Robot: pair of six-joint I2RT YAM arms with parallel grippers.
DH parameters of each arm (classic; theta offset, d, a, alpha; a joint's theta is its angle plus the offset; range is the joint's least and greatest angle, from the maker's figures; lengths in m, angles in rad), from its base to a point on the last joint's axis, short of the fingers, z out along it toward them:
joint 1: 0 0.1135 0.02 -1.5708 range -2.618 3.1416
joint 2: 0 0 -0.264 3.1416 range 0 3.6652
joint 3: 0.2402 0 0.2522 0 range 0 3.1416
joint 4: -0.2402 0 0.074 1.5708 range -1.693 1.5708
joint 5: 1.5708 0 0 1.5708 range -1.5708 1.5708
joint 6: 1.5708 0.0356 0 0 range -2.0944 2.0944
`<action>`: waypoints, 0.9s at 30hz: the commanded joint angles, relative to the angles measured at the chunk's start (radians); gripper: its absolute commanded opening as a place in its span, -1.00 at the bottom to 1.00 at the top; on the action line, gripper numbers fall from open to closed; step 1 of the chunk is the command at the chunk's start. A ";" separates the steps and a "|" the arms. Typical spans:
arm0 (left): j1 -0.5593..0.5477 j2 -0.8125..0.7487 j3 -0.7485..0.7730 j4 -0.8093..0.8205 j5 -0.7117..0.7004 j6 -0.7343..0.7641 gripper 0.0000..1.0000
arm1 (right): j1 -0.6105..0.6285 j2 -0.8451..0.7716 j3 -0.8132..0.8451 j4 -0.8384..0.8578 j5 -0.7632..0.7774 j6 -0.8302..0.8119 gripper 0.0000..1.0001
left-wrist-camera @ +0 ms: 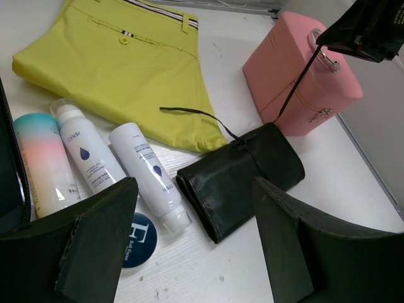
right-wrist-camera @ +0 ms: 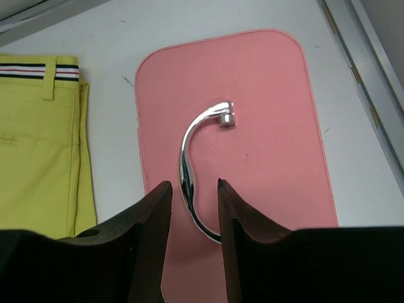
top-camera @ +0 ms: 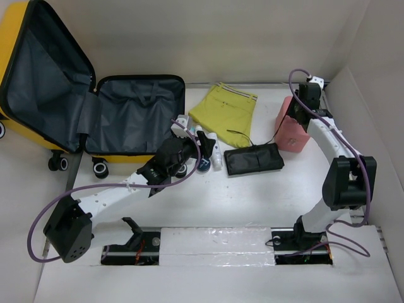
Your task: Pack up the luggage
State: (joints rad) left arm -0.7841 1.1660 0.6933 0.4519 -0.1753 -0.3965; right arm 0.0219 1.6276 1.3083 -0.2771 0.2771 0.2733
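The yellow luggage [top-camera: 25, 76] lies open at the back left, its lid raised and its dark grey lined base [top-camera: 136, 113] empty. My left gripper [top-camera: 184, 150] [left-wrist-camera: 192, 252] is open and empty, hovering just right of the luggage over a navy round tin [left-wrist-camera: 136, 238] and a white tube [left-wrist-camera: 148, 173], with a black pouch [left-wrist-camera: 237, 177] off to its right. My right gripper [top-camera: 304, 101] [right-wrist-camera: 192, 186] is open above the pink case [right-wrist-camera: 252, 126], its jaws on either side of the chrome handle [right-wrist-camera: 188, 170] without touching it.
Folded yellow-green trousers [top-camera: 224, 107] [left-wrist-camera: 126, 69] lie at the back centre. A white spray bottle [left-wrist-camera: 85, 151] and a pastel bottle [left-wrist-camera: 38, 161] lie beside the tube. The pink case [top-camera: 291, 126] stands near the right wall [top-camera: 372, 120].
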 commanded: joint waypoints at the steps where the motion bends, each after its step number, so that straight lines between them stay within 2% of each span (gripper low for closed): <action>1: -0.003 -0.017 0.008 0.031 0.000 0.008 0.38 | 0.018 -0.028 0.008 0.049 0.008 -0.005 -0.16; 8: -0.003 -0.017 -0.002 0.031 0.000 0.008 0.38 | 0.007 0.067 0.043 0.015 -0.029 -0.005 -0.14; 11: -0.003 -0.017 -0.002 0.031 0.000 0.008 0.38 | 0.007 0.080 0.043 0.027 -0.018 0.004 -0.23; 12: -0.003 -0.017 -0.002 0.031 -0.009 0.008 0.38 | -0.002 0.099 0.043 0.027 -0.018 0.004 -0.45; 16: -0.003 -0.028 -0.002 0.031 -0.009 0.008 0.38 | -0.013 0.130 0.081 0.009 -0.027 0.023 -1.00; 18: -0.003 -0.028 -0.002 0.031 -0.023 0.008 0.38 | -0.025 0.101 0.057 0.030 -0.027 0.032 -1.00; 23: -0.003 -0.046 -0.011 0.033 -0.023 0.008 0.38 | -0.068 -0.095 0.035 0.087 -0.015 0.073 -1.00; 27: -0.003 -0.046 -0.011 0.033 -0.023 0.008 0.38 | -0.068 -0.221 0.107 0.108 -0.039 0.054 -1.00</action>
State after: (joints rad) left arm -0.7841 1.1522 0.6930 0.4519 -0.1886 -0.3969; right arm -0.0441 1.5642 1.3266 -0.2932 0.2386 0.3321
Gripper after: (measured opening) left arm 0.688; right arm 0.134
